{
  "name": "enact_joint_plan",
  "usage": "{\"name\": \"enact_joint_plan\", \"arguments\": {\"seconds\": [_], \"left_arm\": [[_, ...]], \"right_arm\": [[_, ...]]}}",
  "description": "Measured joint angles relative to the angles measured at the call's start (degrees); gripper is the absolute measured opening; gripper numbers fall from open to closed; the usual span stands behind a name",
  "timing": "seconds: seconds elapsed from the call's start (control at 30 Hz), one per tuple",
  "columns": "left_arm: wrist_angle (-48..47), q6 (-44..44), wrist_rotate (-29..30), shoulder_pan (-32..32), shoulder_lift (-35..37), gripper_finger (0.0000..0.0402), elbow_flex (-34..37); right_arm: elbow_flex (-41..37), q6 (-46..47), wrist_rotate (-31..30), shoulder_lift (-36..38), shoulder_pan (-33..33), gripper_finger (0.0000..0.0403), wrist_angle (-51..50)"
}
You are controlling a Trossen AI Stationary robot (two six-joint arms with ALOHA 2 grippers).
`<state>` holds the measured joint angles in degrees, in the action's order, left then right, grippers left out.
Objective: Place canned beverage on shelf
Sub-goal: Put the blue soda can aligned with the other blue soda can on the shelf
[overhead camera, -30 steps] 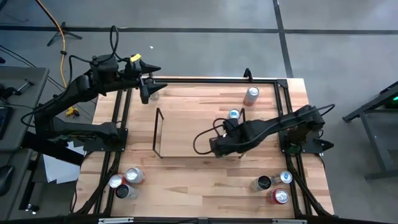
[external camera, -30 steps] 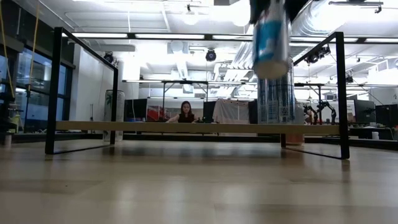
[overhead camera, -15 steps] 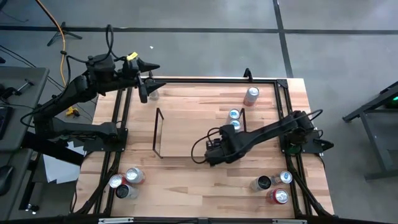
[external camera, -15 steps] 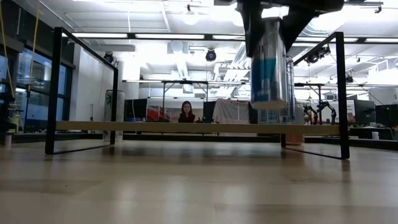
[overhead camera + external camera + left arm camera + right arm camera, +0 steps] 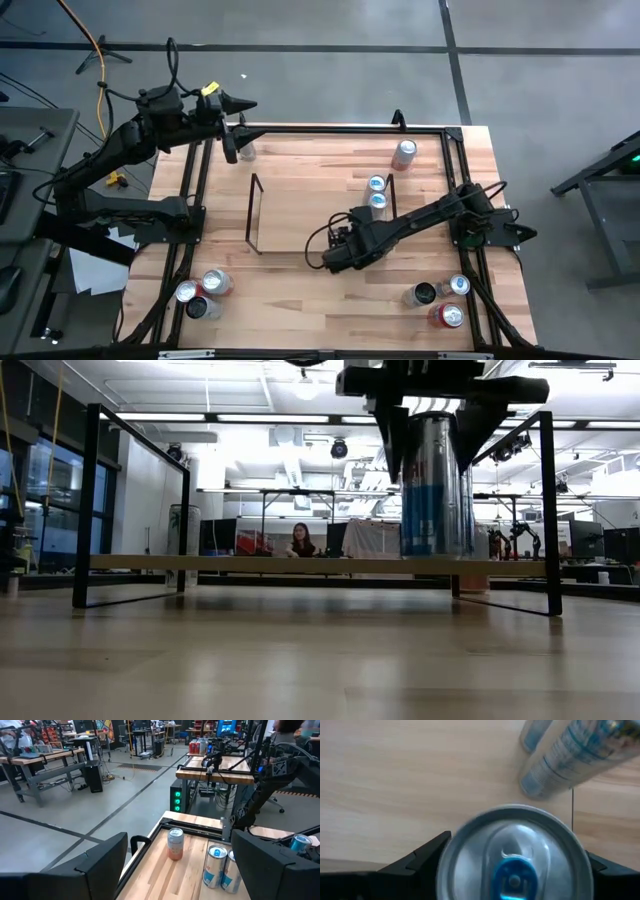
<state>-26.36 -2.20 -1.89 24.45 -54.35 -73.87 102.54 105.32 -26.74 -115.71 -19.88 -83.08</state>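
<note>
A blue-and-silver can (image 5: 432, 490) stands upright over the right part of the shelf (image 5: 300, 212), a light-wood board with black wire end frames (image 5: 88, 500). My right gripper (image 5: 340, 252) comes down on the can from above and is opening around it; the can's silver top (image 5: 515, 855) fills the right wrist view. Two more blue cans (image 5: 377, 192) stand on the shelf by its right wire frame. My left gripper (image 5: 232, 146) waits open, high at the table's far left corner, with nothing between its fingers (image 5: 100, 865). My right gripper has the can's upper wall, just under the rim (image 5: 449, 851), between its two fingers (image 5: 392, 440), one on each side. The fingers come from above, slanting down from the table's right. The can stays upright, its base at the level of the shelf board (image 5: 300, 564).
Groups of cans stand at the near left (image 5: 202, 292) and near right (image 5: 440, 298) of the table, and one pinkish can (image 5: 404, 153) at the far right. Black rails (image 5: 350, 128) edge the tabletop. A person (image 5: 298, 540) sits far behind.
My right gripper has come down with the can. The can, which hung high above the shelf board, now stands upright with its base at the board.
</note>
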Motion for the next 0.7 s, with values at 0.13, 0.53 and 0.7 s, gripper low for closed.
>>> {"name": "enact_joint_plan", "arguments": {"seconds": [0.13, 0.53, 0.7], "left_arm": [[0.19, 0.0, 0.0, 0.0, 0.0, 0.0314, 0.0], [0.72, -0.89, -0.01, -0.02, 0.0, 0.0314, 0.0], [0.76, -1.43, 0.0, -0.02, 0.0, 0.0314, 0.0]], "right_arm": [[0.0, 0.29, -2.01, 0.12, 0.01, 0.0283, -0.05], [2.56, -2.67, 3.7, 2.82, -0.14, 0.0286, -3.66], [7.32, -4.53, 2.81, 3.61, 0.67, 0.0287, -6.98]]}}
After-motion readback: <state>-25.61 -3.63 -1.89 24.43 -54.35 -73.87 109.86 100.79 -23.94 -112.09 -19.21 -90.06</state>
